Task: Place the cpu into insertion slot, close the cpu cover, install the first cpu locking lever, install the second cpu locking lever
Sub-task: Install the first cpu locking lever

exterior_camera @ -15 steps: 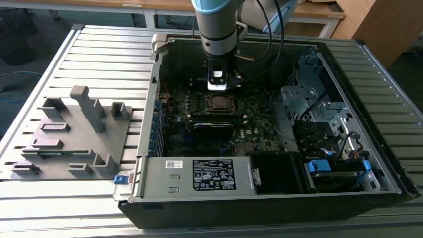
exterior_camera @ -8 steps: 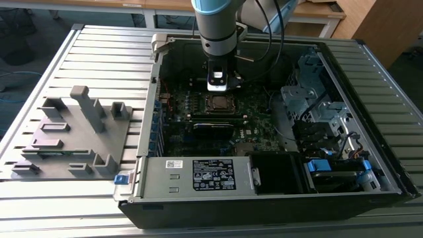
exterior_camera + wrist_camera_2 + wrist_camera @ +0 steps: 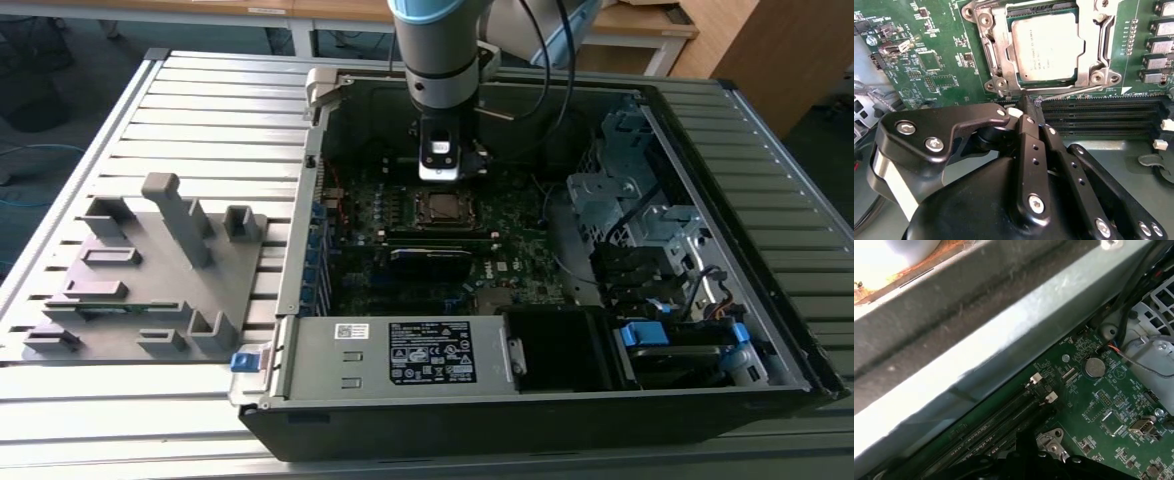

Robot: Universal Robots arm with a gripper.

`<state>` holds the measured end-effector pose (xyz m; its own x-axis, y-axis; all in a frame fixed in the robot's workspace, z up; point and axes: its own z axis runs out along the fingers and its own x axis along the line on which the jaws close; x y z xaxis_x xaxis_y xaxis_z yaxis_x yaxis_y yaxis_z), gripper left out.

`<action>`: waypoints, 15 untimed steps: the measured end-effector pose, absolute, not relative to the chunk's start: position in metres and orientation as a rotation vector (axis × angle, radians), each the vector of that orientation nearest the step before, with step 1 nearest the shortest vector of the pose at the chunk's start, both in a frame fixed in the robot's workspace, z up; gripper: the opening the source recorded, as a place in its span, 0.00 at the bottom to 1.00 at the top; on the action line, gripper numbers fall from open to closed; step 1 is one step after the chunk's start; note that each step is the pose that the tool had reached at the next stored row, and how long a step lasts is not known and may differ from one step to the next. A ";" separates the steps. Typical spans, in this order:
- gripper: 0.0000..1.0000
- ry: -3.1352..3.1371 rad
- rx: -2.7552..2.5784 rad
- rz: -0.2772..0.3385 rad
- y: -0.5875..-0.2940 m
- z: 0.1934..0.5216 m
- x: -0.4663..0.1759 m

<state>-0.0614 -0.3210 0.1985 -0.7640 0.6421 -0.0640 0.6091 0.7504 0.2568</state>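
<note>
- Slatted metal table (image 3: 200,100) carrying an open computer case (image 3: 300,250), laid flat so the motherboard (image 3: 929,65) faces the arm; a grey fixture (image 3: 147,270) lies well off to one side of the gripper.
- Gripper (image 3: 1030,107), reaching down into the case, fingers pressed together into one narrow tip, apparently suited to pushing a thin wire rather than grasping.
- Locking lever (image 3: 1069,90), a slim metal rod touching the fingertips; whether it is pinched or merely pressed cannot be told.
- Cpu (image 3: 1046,47), just beyond the fingertips, seated flat in the insertion slot (image 3: 1044,6).
- Cpu cover (image 3: 1001,50), lowered around the chip and framing it.
- Memory slots (image 3: 1104,117), beside the fingers.
</note>
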 end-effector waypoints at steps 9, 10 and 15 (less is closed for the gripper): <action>0.10 2.800 1.009 0.346 -0.319 0.200 -0.062; 0.10 2.800 1.009 0.351 -0.319 0.200 -0.062; 0.10 2.802 1.013 0.376 -0.319 0.200 -0.062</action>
<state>-0.0623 -0.3185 0.2001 -0.7640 0.6437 -0.0447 0.6091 0.7423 0.2792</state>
